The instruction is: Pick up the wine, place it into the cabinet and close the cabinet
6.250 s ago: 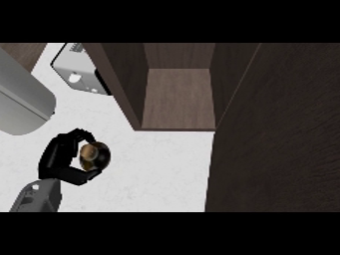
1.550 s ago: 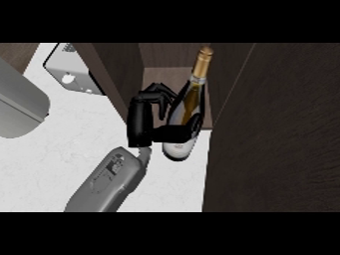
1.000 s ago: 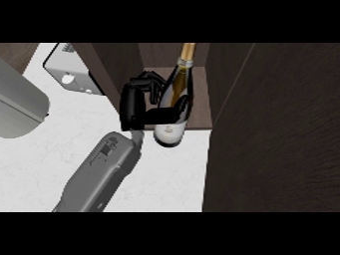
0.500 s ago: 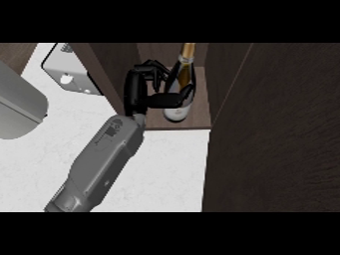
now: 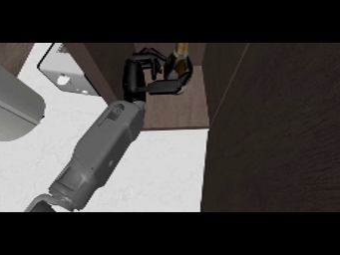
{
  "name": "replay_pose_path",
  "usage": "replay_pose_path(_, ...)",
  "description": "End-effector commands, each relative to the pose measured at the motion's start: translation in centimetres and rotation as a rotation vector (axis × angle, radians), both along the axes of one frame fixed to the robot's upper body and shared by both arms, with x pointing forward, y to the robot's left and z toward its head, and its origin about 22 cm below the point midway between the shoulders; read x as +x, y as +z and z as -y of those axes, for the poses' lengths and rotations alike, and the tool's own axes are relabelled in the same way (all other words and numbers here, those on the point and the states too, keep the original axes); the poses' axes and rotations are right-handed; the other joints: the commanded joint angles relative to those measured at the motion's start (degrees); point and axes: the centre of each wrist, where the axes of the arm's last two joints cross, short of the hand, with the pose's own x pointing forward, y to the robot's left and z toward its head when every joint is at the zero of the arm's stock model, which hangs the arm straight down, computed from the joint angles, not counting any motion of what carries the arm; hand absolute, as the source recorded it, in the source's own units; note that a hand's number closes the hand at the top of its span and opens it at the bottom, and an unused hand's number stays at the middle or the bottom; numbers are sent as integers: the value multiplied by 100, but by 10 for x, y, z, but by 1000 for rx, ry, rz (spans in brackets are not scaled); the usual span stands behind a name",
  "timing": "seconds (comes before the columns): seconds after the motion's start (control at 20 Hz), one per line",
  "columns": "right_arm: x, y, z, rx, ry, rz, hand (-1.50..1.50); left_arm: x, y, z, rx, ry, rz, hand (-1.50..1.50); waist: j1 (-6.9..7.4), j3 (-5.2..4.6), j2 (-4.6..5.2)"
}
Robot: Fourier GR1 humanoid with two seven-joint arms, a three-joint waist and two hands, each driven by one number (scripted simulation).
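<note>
Change since half a second before: the left hand and the dark glass wine bottle with the gold-foiled neck had gone further into the dark brown wooden cabinet, and more of the bottle's body was hidden than before.
Bottle position: inside the open cabinet compartment, toward its back, between the cabinet's left wall and its right wall.
Bottle axis: long axis ran up the view, the gold neck pointing away from the robot toward the top edge; the neck's tip was cut off there. Whether the base touched the cabinet floor could not be told.
Left hand: black, palm turned to the bottle, fingers curled round its left side and the thumb reaching under its body, so the hand was clamped on the bottle.
Left forearm: grey forearm stretched diagonally from the lower left up to the cabinet mouth, over the white speckled surface.
Right hand: not seen in the view.
Cabinet door: dark wooden door stood open, filling the right side of the view.
Other things: a grey rounded object at the left edge; a white panel with holes beside the cabinet's left wall.
</note>
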Motion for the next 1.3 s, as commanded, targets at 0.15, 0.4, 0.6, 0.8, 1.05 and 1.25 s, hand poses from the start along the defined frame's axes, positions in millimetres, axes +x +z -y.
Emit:
replay_pose_path(0.15, -21, 9, 6, 18, 40, 36, -150, 10, -11, -16, 21, 60, 35, 150, -22, -1, 22)
replay_pose_path(0.4, -28, 11, 12, 30, 54, 46, -150, 14, -6, -8, -3, 59, -7, 150, -41, 2, 9)
replay_pose_path(0.6, -19, 7, 4, 31, 63, 44, -150, 19, 1, -9, -103, 93, -31, 150, -88, -1, 36)
replay_pose_path(0.8, -17, 1, 1, 42, 80, 39, -150, 20, -3, -11, -165, 81, -49, 150, -153, -1, 62)
replay_pose_path(1.05, -18, 2, 1, 32, 70, 49, -150, 19, -11, -20, -176, 90, -48, 150, -200, -2, 88)
replay_pose_path(1.25, -15, 9, 1, 37, 79, 62, -150, 15, -18, -17, -152, 103, -49, 150, -186, -3, 91)
